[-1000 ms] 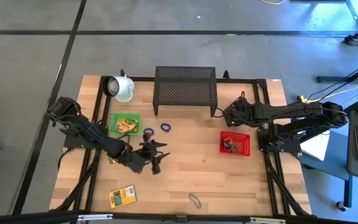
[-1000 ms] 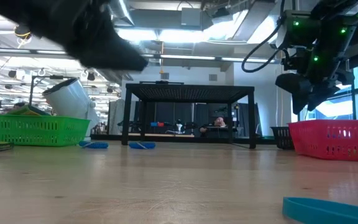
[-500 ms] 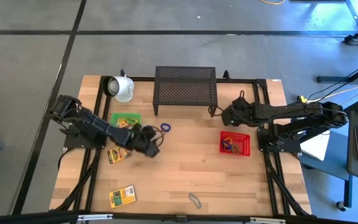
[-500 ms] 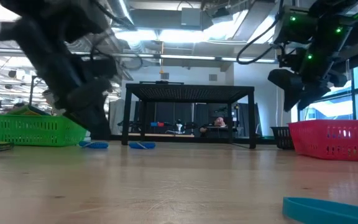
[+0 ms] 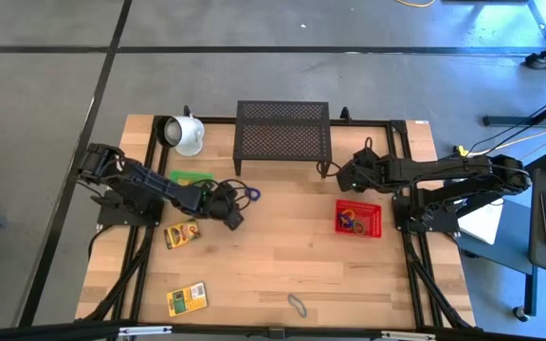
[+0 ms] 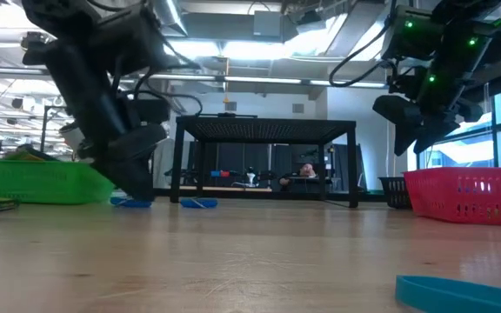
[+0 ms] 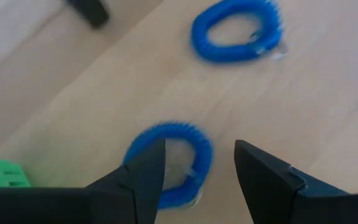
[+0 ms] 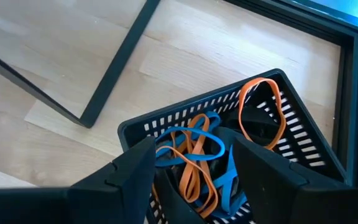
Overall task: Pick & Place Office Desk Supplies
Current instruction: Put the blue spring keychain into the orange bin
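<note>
white mug (image 5: 187,134) on its side, black mesh rack (image 5: 282,137), wooden table (image 5: 282,265)

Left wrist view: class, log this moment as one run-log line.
left gripper: open, over nearer blue coil loop | second blue coil loop: beyond, apart | right gripper: open, above black basket of bands

We see the near blue coiled loop (image 7: 169,163) partly hidden behind the left gripper (image 7: 199,171), the teal flat strip (image 6: 464,292) cut off by the low view's edge, and the green plastic basket (image 5: 186,177) largely covered by the left arm.
</note>
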`<state>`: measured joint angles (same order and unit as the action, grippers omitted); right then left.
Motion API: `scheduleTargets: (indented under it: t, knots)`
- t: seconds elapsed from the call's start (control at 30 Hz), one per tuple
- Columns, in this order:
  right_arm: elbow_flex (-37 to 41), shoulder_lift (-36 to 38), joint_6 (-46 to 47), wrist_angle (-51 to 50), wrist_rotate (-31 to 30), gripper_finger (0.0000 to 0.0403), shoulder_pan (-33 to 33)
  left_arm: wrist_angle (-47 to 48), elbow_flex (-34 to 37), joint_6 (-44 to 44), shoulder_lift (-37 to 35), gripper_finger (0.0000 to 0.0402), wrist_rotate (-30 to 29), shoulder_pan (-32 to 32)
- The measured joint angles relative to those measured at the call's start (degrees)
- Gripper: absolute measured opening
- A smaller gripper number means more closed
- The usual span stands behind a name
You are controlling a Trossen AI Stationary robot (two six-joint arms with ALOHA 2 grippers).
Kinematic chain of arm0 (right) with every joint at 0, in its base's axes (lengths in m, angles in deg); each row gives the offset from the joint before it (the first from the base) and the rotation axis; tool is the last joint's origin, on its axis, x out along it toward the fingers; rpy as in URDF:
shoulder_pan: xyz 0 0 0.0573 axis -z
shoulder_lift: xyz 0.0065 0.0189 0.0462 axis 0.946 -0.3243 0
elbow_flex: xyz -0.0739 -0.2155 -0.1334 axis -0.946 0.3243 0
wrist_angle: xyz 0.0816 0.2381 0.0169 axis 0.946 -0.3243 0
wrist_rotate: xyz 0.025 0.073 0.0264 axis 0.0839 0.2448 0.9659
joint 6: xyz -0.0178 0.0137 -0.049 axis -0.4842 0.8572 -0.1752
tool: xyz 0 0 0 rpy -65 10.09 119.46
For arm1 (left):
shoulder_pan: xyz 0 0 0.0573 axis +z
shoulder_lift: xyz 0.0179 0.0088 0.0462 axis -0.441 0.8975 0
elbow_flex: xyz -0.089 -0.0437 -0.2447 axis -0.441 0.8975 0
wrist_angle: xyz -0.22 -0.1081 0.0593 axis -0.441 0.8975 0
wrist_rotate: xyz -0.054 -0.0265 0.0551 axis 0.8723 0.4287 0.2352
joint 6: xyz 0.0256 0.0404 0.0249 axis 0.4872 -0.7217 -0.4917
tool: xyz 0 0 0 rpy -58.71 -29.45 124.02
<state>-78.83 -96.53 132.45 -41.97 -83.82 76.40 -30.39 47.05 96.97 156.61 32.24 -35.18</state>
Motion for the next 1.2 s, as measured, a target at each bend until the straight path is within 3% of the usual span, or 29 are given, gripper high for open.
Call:
scheduleTargets:
  t: [0.17,0.43,0.6,0.9,1.07,1.2]
  knots:
    - [0.0,0.0,0.0,0.2,0.0,0.0215,0.0,3.1,0.0,1.2,0.0,0.0187,3.7,1.0]
    - [0.0,0.0,-0.1,2.3,0.5,0.0215,0.0,2.0,-0.1,-7.0,-0.2,0.0175,9.6,1.1]
    - [0.0,0.0,-0.1,2.5,1.4,0.0215,0.0,1.9,-0.2,-11.6,-0.2,0.0135,12.4,1.0]
    - [0.0,0.0,-0.1,2.5,1.4,0.0215,0.0,1.9,-0.2,-14.4,-0.1,0.0018,14.0,0.9]
    - [0.0,0.2,-0.1,3.2,1.3,0.0215,-0.4,-0.6,0.0,-16.4,-0.1,0.0019,14.1,0.4]
    - [-2.2,0.3,-0.1,3.4,1.0,0.0215,-1.9,-9.3,0.2,-19.2,0.3,0.0021,17.4,-1.4]
